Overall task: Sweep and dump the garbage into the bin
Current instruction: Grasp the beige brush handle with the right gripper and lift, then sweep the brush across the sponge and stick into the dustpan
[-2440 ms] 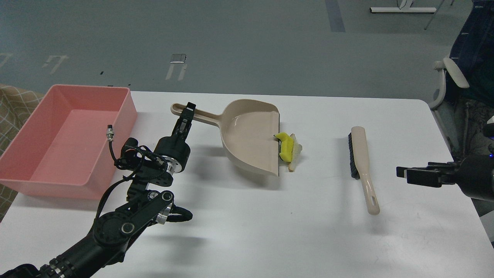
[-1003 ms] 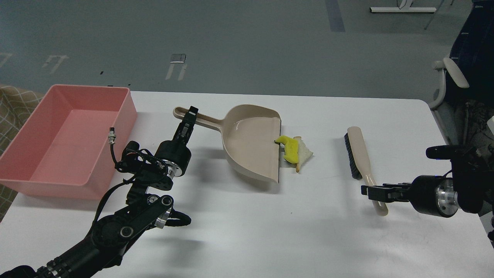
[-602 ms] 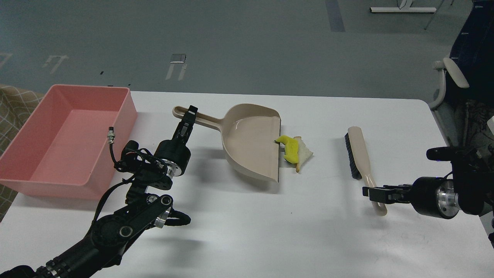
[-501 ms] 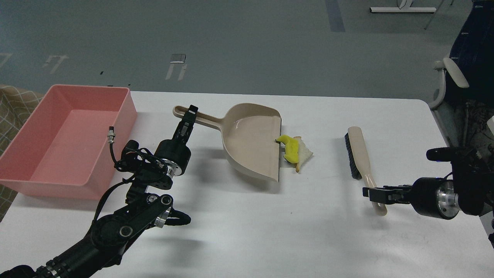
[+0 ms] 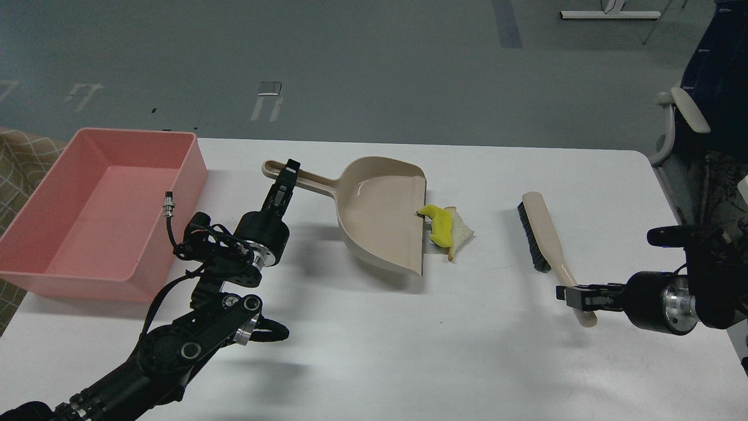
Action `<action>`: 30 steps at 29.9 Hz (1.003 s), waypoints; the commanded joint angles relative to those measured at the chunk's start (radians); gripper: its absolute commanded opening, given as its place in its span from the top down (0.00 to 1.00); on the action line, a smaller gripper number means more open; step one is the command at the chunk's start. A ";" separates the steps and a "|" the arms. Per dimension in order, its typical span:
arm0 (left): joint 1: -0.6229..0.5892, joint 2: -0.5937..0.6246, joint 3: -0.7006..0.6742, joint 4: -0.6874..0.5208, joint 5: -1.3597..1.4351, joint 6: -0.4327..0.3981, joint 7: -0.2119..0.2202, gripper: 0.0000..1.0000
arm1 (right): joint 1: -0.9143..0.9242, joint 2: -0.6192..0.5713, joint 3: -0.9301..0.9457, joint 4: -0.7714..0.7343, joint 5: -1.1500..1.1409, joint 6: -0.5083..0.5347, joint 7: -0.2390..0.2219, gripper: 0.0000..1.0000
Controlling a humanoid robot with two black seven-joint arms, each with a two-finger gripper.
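White table [image 5: 409,351] on grey floor [image 5: 374,70]; left jaws [image 5: 287,175] clamp dustpan [image 5: 380,216], right jaws [image 5: 575,295] clamp brush [image 5: 540,228].

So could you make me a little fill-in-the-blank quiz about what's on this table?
1. The left tool grips the handle of the ____.
2. The right tool grips the handle of the ____.
3. The garbage lies on the table at the dustpan's open ____.
4. The bin is coloured ____.

Missing words: dustpan; brush; edge; pink
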 commanded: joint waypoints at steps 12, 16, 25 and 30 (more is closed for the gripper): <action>0.002 0.017 0.002 -0.002 0.000 -0.002 0.000 1.00 | 0.004 0.000 0.050 0.011 0.012 -0.001 -0.052 1.00; 0.012 0.021 0.003 -0.003 0.000 -0.002 0.000 1.00 | 0.009 0.008 0.051 0.012 0.012 0.000 -0.052 1.00; 0.037 0.040 0.008 -0.002 0.002 -0.002 0.000 1.00 | 0.003 0.060 0.051 0.011 0.014 0.002 -0.050 1.00; 0.052 0.053 0.014 -0.002 0.003 -0.002 -0.002 1.00 | 0.001 0.096 0.051 0.003 0.012 0.002 -0.050 1.00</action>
